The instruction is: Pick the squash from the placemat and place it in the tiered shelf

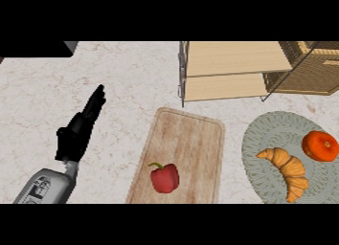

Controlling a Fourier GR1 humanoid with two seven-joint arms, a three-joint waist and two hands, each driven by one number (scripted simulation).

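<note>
Right of the long wooden cutting board [181, 153]: grey-green oval placemat [271, 129] bearing round orange squash [321, 145] and golden croissant [288, 170]. On the board, red bell pepper [164, 178]. Beyond, wood-and-wire tiered shelf [225, 72], wicker basket [317, 69]. Left, on marbled desk [38, 95], black left hand [79, 129], fingers straight, together. No legible writing.

The grey placemat [271, 125] is cut by the right and bottom edges of the view. The wicker basket [313, 67] and the tiered shelf [229, 67] are cut at the top, and the cutting board [183, 143] at the bottom.
</note>
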